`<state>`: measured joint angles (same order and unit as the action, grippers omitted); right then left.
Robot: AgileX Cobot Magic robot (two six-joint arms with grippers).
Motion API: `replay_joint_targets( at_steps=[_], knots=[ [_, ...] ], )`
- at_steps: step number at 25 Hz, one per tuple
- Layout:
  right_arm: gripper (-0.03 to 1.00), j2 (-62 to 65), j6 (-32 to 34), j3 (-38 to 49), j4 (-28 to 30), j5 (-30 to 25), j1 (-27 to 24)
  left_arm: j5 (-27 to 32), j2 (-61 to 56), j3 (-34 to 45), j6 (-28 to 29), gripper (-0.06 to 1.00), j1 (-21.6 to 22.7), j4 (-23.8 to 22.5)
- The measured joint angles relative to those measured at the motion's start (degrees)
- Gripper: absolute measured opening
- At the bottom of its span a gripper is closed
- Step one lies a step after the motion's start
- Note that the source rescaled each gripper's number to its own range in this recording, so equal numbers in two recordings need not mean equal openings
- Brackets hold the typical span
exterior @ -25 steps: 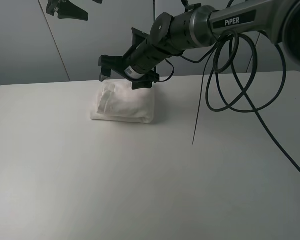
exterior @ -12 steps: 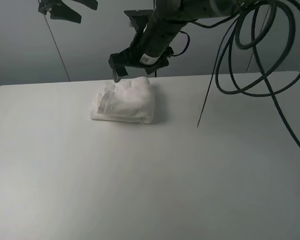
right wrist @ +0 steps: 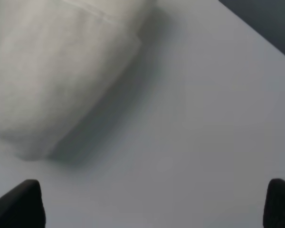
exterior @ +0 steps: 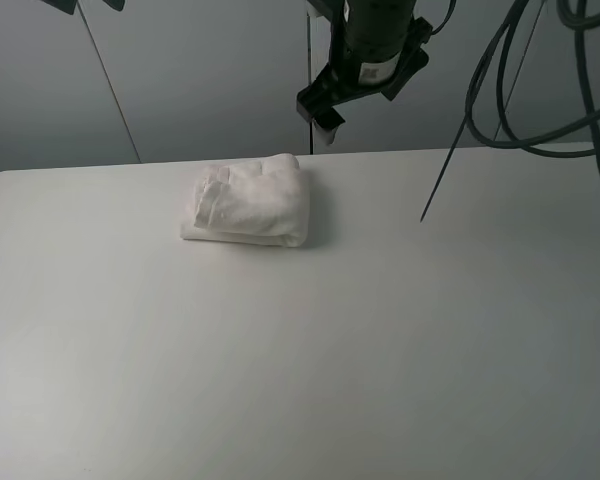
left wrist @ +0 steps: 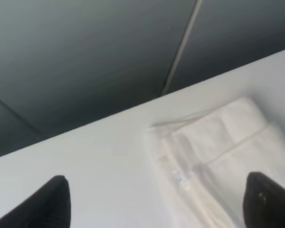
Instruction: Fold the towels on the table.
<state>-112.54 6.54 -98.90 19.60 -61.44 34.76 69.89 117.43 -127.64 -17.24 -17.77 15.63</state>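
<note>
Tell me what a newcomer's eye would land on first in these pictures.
First, the white towel, folded into a compact bundle, lying alone on the far left-centre of the plain white table. Next, the right gripper hanging open above the table's far edge, just right of the towel and clear of it, with black cables looping at upper right.

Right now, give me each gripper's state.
Left gripper: open, holding nothing.
Right gripper: open, holding nothing, raised above the towel.

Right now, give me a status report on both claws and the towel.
Both claws open, empty; right claw raised beyond towel. Towel folded into a compact bundle on table. Nothing in the way.
</note>
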Motion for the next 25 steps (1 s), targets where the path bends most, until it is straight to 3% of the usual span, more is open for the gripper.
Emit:
replay_joint_targets(
  at_steps=[4,9,14,20,25],
  knots=[
    [1.00,3.4,2.3,0.0,3.8,-4.6,0.0,0.0,-4.7,8.0,0.4,0.94,0.0,-6.0],
    [1.00,8.4,3.1,1.3,4.2,-3.9,0.0,0.0,-11.4,20.0,0.5,0.94,0.8,-9.5],
    [1.00,15.4,4.9,11.1,5.0,-0.9,0.0,-0.3,-21.1,30.9,1.6,0.94,5.0,-9.9],
    [1.00,27.4,11.3,26.3,8.1,1.1,0.0,-4.7,-36.3,45.5,3.5,0.94,10.8,-10.2],
    [1.00,40.1,13.5,36.7,8.0,0.5,0.0,-6.4,-48.7,57.6,5.8,0.94,11.9,-12.2]
  ],
)
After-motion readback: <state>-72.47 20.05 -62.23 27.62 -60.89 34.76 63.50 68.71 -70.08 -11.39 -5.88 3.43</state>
